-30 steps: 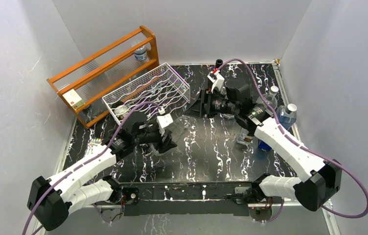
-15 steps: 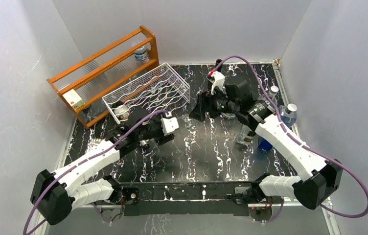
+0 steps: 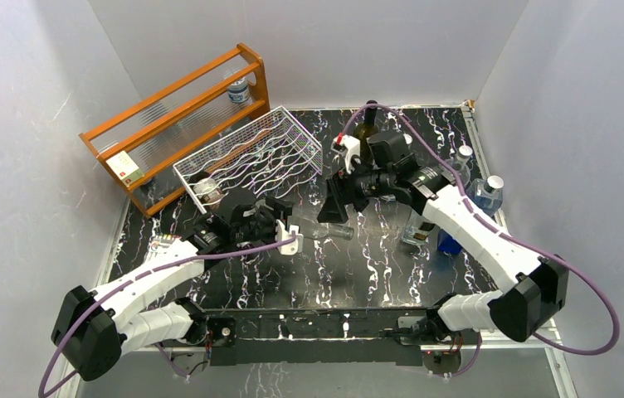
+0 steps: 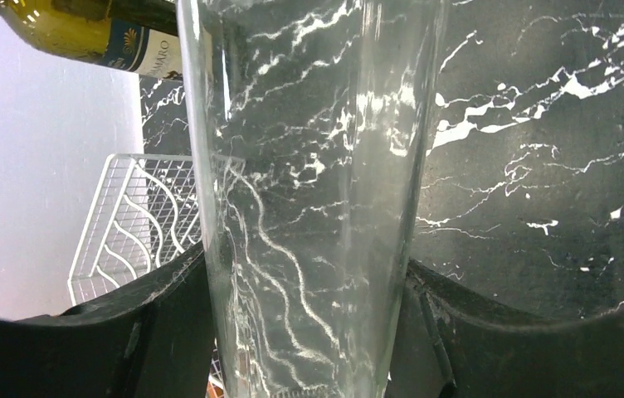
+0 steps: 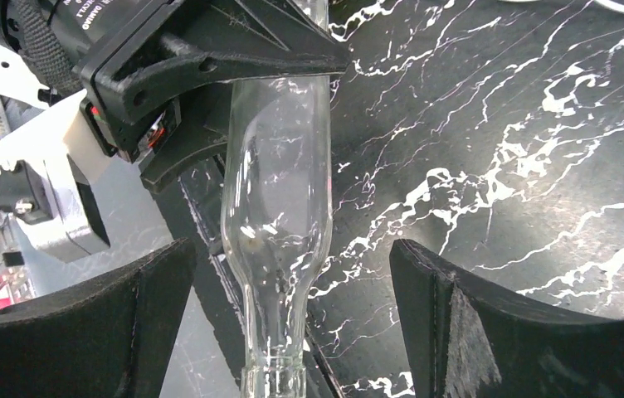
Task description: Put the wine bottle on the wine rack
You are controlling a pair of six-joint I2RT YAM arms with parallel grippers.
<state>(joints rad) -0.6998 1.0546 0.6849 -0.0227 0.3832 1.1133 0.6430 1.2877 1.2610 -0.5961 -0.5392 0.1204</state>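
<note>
A clear glass wine bottle (image 3: 331,231) lies level just above the table, neck pointing right. My left gripper (image 3: 292,226) is shut on its body; in the left wrist view the bottle (image 4: 309,166) fills the gap between the fingers (image 4: 159,323). My right gripper (image 3: 333,207) is open, and its fingers (image 5: 450,315) stand apart on both sides of the bottle's shoulder and neck (image 5: 280,191) without touching. The white wire-mesh wine rack (image 3: 251,153) stands at the back left, also in the left wrist view (image 4: 130,228). A green labelled wine bottle (image 4: 85,33) stands behind the right arm.
An orange wooden shelf frame (image 3: 176,116) holding a small water bottle (image 3: 240,88) stands behind the rack. A glass jar (image 3: 207,192) sits at the rack's near corner. Water bottles (image 3: 486,196) and a blue bottle (image 3: 448,244) stand at the right edge.
My left gripper has turned, and the clear bottle now lies level with its neck to the right. My right gripper has come down over the neck.
</note>
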